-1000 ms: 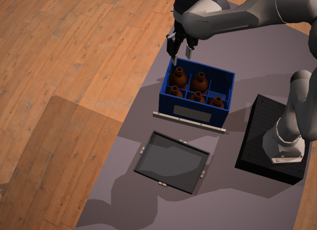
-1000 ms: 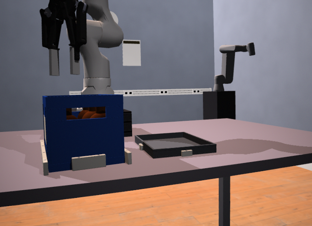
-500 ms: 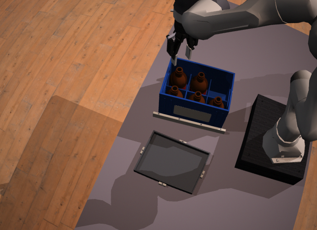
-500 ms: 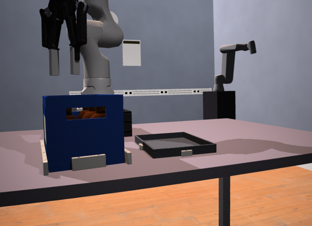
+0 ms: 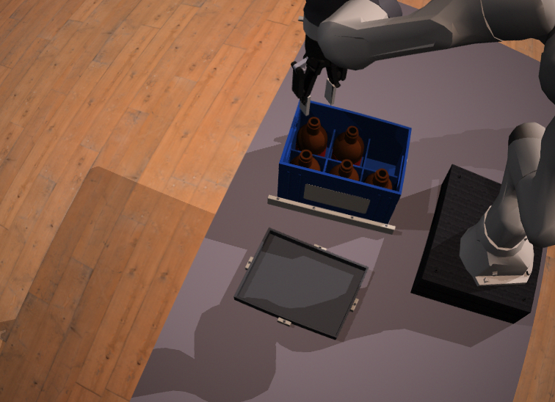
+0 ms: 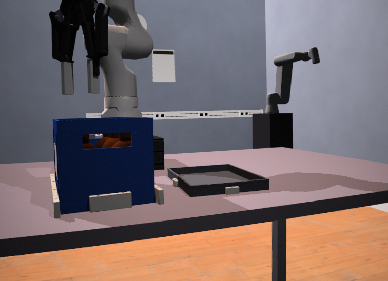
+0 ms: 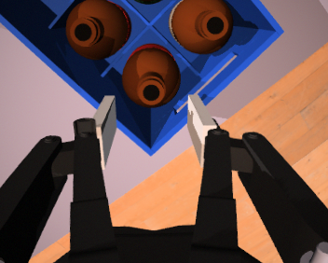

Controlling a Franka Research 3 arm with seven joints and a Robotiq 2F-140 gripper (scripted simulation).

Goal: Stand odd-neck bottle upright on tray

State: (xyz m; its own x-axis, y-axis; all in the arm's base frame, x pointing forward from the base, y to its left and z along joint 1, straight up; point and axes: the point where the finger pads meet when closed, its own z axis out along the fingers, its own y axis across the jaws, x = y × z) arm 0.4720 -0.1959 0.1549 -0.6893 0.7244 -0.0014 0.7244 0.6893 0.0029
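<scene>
A blue crate [image 5: 339, 162] with six cells holds several brown bottles standing upright; one back corner cell is empty. The crate also shows in the side view [image 6: 102, 161] and the wrist view [image 7: 145, 34]. My gripper [image 5: 317, 98] is partly open and empty. It hangs above the crate's far left corner, over the back-left bottle [image 5: 313, 133]. In the wrist view that bottle [image 7: 151, 76] lies just ahead of the fingertips. In the side view the fingers [image 6: 80, 81] stand well above the crate's rim. The dark tray [image 5: 301, 282] lies empty in front of the crate.
Pale stop blocks edge the crate [image 5: 330, 213] and the tray. The arm's black base block [image 5: 472, 244] stands right of the crate. The table's edge [image 5: 259, 110] runs close behind the crate's left corner. A second small arm [image 6: 288, 77] stands far off.
</scene>
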